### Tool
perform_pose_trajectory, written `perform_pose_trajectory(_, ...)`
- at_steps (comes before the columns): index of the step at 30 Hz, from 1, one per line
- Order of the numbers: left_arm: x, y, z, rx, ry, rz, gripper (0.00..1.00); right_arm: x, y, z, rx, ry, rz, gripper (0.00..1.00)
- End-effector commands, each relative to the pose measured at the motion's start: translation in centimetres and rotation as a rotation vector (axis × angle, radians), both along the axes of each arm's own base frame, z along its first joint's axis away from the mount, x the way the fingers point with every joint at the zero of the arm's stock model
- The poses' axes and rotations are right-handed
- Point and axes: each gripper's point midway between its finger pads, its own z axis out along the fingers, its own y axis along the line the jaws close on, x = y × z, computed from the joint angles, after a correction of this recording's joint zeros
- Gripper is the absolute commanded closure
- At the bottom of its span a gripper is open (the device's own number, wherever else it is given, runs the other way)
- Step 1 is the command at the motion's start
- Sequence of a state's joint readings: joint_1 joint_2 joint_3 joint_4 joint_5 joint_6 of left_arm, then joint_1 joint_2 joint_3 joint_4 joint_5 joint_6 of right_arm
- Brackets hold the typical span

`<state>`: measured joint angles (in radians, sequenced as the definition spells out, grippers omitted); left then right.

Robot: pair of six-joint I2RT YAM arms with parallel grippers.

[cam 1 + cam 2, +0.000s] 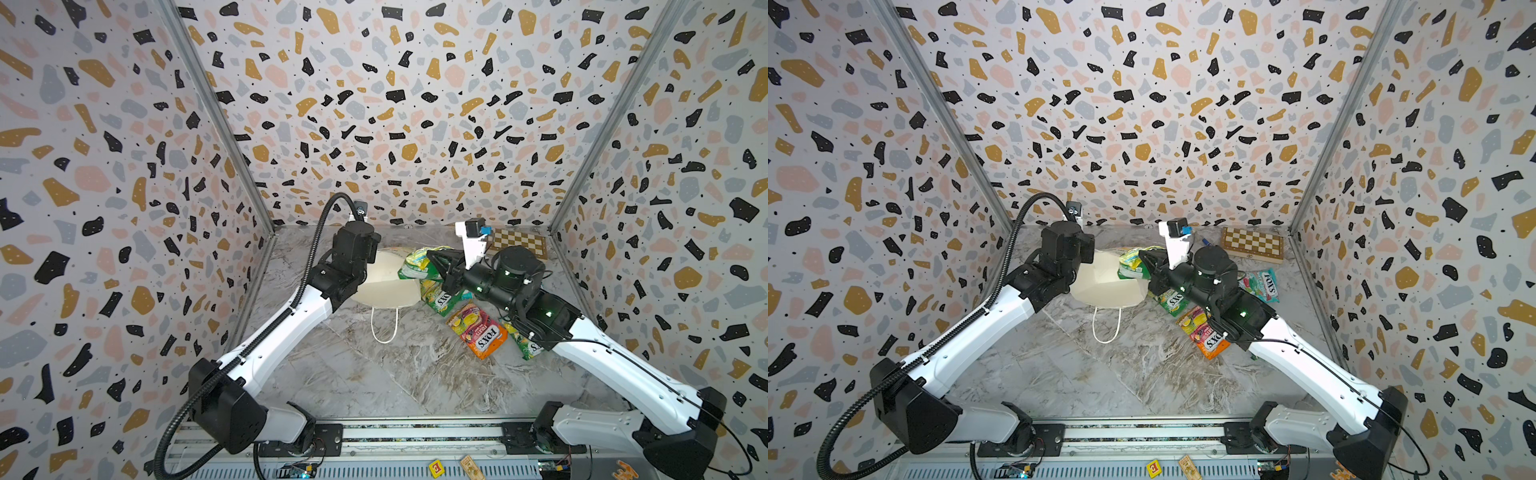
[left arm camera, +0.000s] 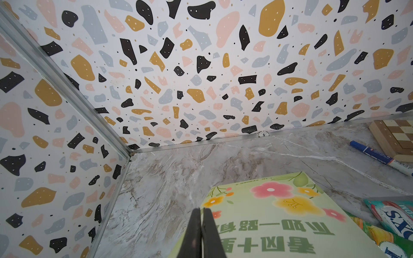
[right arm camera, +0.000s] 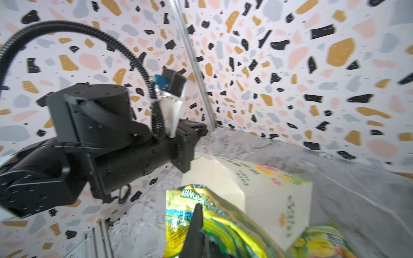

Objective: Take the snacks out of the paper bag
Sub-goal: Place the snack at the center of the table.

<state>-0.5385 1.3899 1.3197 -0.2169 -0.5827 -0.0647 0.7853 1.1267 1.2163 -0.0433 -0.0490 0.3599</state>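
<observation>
Marble tabletop (image 1: 374, 382): left claw (image 2: 200, 212), closed, hangs empty over the tipped paper bag (image 2: 268, 212); right claw (image 3: 199, 214) grips a green-yellow pouch (image 3: 225, 225), likely to pull it clear

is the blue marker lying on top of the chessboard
No, the blue marker lies on the marble table beside the chessboard, not on it.
</observation>
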Motion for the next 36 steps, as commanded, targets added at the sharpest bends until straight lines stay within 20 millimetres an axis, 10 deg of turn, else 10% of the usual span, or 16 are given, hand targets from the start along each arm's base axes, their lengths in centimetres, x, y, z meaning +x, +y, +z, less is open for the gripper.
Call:
perform_pose_trajectory(1, 0.2, 0.1, 0.7, -0.017, -0.03, 0.006, 1.0, -0.2, -4.2, 1.8, -0.022, -0.053, -0.11, 1.0)
perform_pose_trajectory(12, 0.1, 0.2, 0.8, -0.017, -0.034, 0.009, 1.0, -0.5, -8.6, -6.3, -0.157, 0.123, -0.159, 1.0)
perform_pose_trajectory(36, -0.3, 0.8, 1.5, -0.017, -0.061, 0.03, 1.0, -3.3, 0.9, -20.6, -0.114, 0.434, 0.401, 1.0)
